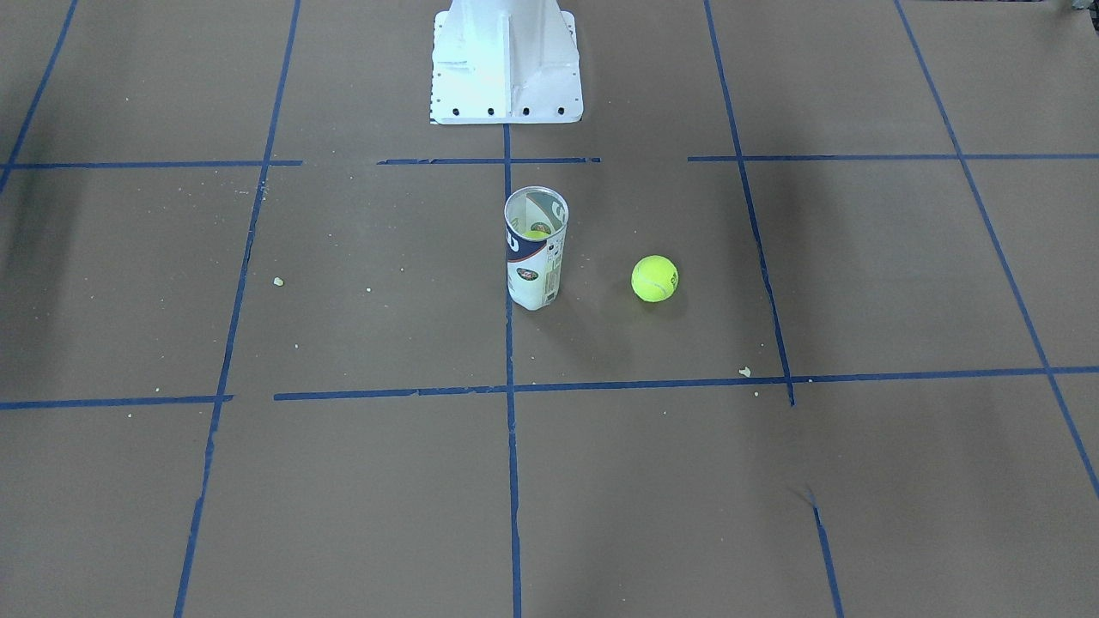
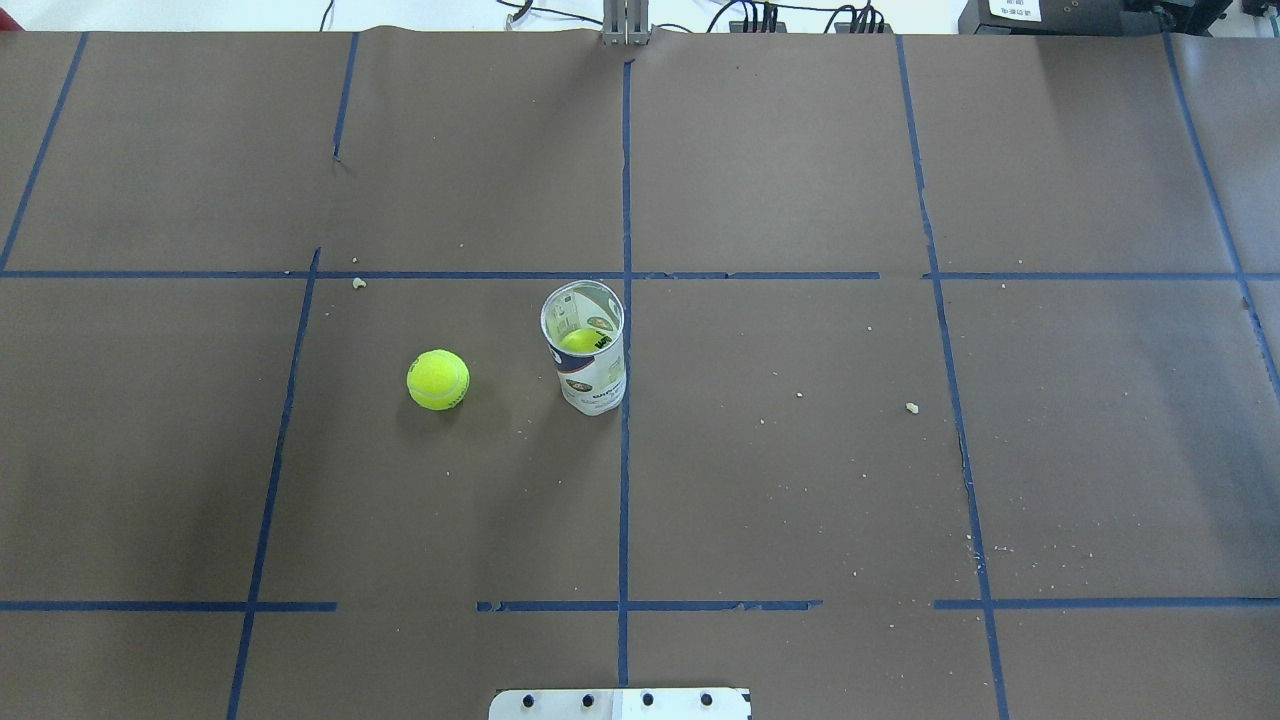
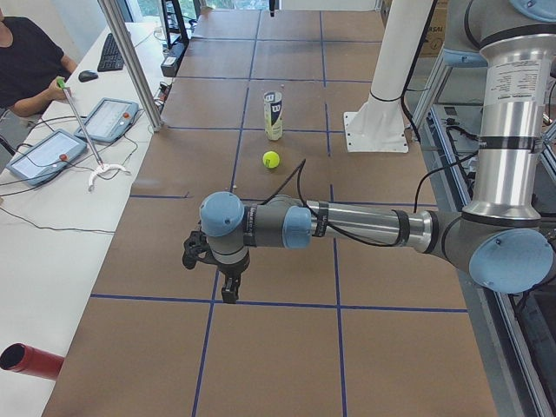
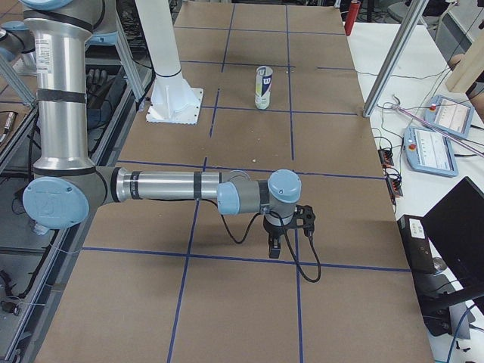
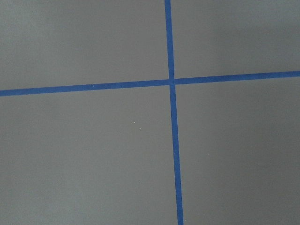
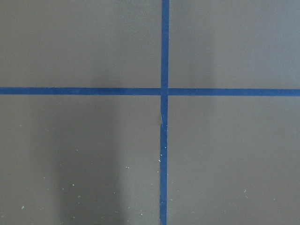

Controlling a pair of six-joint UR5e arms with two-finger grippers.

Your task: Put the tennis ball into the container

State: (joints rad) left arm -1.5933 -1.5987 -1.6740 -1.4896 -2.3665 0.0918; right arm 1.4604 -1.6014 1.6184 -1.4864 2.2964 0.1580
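The tennis ball point(image 1: 654, 278) point(image 2: 438, 379) point(image 3: 272, 159) lies on the brown table, a short way from the container on the robot's left side, apart from it. The container point(image 1: 536, 249) point(image 2: 588, 350) point(image 3: 274, 115) point(image 4: 262, 87) stands upright and uncapped near the table's centre line, with a second yellow-green ball point(image 2: 578, 340) low inside it. My left gripper point(image 3: 228, 291) hangs over the table's left end, far from both. My right gripper point(image 4: 274, 248) hangs over the right end. Both are open. Both wrist views show only taped table.
The white robot base point(image 1: 506, 69) point(image 2: 620, 703) stands behind the container. Blue tape lines grid the brown surface. Beyond the far edge run aluminium posts point(image 3: 130, 61), tablets point(image 3: 43, 155) and a seated operator point(image 3: 26, 61). A red cylinder point(image 3: 30, 360) lies off the table's left end.
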